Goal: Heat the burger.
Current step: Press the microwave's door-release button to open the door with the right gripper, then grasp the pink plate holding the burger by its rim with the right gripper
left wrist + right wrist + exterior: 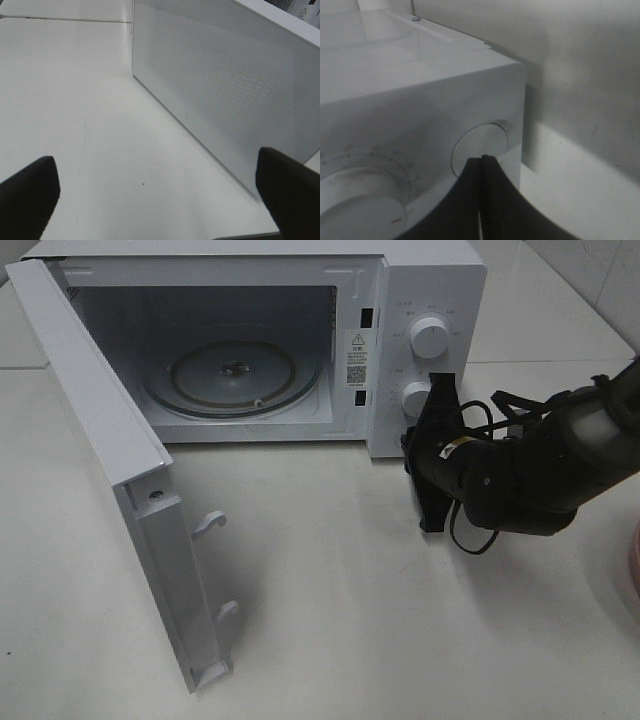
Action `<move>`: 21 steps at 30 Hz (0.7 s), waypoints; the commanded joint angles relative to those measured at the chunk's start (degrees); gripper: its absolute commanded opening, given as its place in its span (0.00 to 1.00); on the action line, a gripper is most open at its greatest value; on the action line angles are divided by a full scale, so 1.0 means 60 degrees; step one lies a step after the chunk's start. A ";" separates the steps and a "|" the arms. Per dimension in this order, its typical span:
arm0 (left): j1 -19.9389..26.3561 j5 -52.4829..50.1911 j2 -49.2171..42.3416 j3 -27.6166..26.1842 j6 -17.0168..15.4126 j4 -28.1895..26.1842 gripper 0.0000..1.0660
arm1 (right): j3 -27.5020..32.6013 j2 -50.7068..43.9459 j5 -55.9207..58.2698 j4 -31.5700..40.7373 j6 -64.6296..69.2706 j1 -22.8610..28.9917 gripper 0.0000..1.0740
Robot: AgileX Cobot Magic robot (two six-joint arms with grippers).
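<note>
The burger is out of view in every frame. The white microwave point(425, 280) stands at the back with its door point(110, 430) swung wide open to the left. Its glass turntable point(232, 375) is bare. My right gripper point(441, 382) is shut on nothing, its tips just in front of the control panel by the lower knob point(415, 398). In the right wrist view the closed tips point(482, 159) overlap a round knob point(480, 145); I cannot tell whether they touch. My left gripper point(155, 155) is open and empty, low over the table beside the door's meshed outer face point(225, 90).
A sliver of a pink plate point(634, 565) shows at the right edge of the exterior view. The upper knob point(430, 336) sits above my right gripper. The open door juts toward the table's front left. White table point(330, 620) lies in front of the microwave.
</note>
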 commanded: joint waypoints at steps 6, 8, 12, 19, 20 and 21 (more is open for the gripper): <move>0.0038 -0.0086 -0.0239 0.0038 0.0048 -0.0038 0.94 | 0.0926 -0.1318 0.0812 -0.0879 -0.0258 0.0000 0.00; 0.0038 -0.0086 -0.0239 0.0038 0.0048 -0.0038 0.94 | 0.1031 -0.1490 0.1050 -0.1003 -0.0334 0.0000 0.00; 0.0038 -0.0086 -0.0239 0.0038 0.0048 -0.0038 0.94 | 0.1327 -0.2292 0.2464 -0.1471 -0.1031 0.0000 0.01; 0.0038 -0.0086 -0.0239 0.0038 0.0048 -0.0038 0.94 | 0.1318 -0.3409 0.4918 -0.1824 -0.3801 -0.0019 0.03; 0.0038 -0.0086 -0.0239 0.0038 0.0048 -0.0038 0.94 | 0.1318 -0.3409 0.4918 -0.1824 -0.3801 -0.0019 0.03; 0.0038 -0.0086 -0.0239 0.0038 0.0048 -0.0038 0.94 | 0.1308 -0.3715 0.5749 -0.1824 -0.4937 -0.0019 0.04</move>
